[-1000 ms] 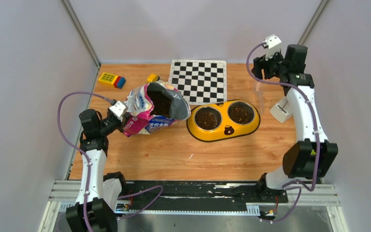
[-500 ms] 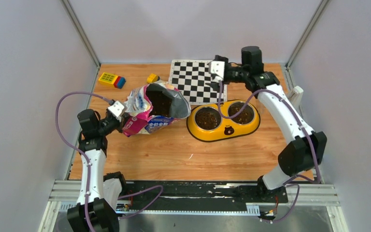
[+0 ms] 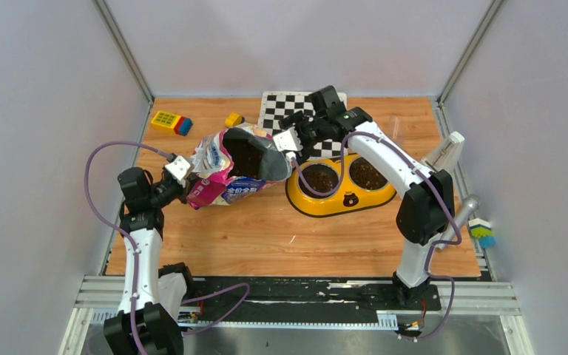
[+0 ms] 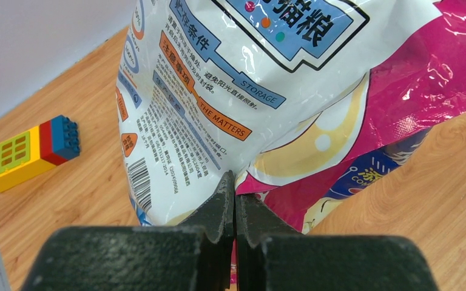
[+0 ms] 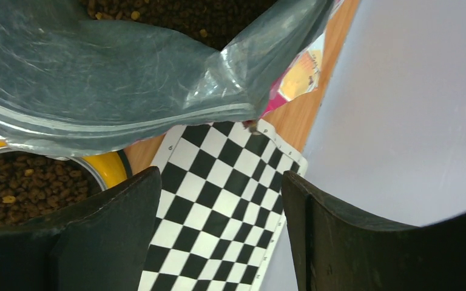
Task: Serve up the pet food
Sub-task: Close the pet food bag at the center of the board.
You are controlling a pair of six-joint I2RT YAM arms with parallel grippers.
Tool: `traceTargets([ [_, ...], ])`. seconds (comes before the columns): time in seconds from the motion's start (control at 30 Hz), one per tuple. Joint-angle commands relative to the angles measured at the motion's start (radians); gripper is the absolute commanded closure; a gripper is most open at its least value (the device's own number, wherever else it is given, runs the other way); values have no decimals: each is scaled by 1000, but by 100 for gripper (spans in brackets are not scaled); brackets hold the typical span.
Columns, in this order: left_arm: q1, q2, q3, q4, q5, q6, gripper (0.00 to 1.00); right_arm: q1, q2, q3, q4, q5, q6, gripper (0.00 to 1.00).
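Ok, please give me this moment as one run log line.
left gripper: shut on cat food bag edge | right gripper: open, at bag mouth | double bowl: kibble in both cups

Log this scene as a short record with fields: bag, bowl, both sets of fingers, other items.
bag: cat food bag, tilted, mouth open toward the bowl, kibble visible inside
bowl: yellow double bowl, kibble in both halves
left fingers: shut on the bag's edge
right fingers: open beside the bag's mouth, holding nothing
other: checkerboard behind the bowl; toy blocks at far left
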Motion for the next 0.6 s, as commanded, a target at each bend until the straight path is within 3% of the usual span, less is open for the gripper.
traceTargets([
  [0.0, 19, 3, 23, -57, -17, 10, 100, 32, 5, 107, -47, -9, -124, 28],
  [0.33, 19, 2, 22, -54, -31, 9, 100, 106, -1, 135, -100, -7, -179, 31],
  [0.43, 19, -2, 22, -54, -36, 9, 100, 131, 8, 141, -100, 5, -173, 39],
  [0.57, 19, -5, 21, -56, -35, 10, 100, 148, 22, 155, -78, 15, -128, 64],
])
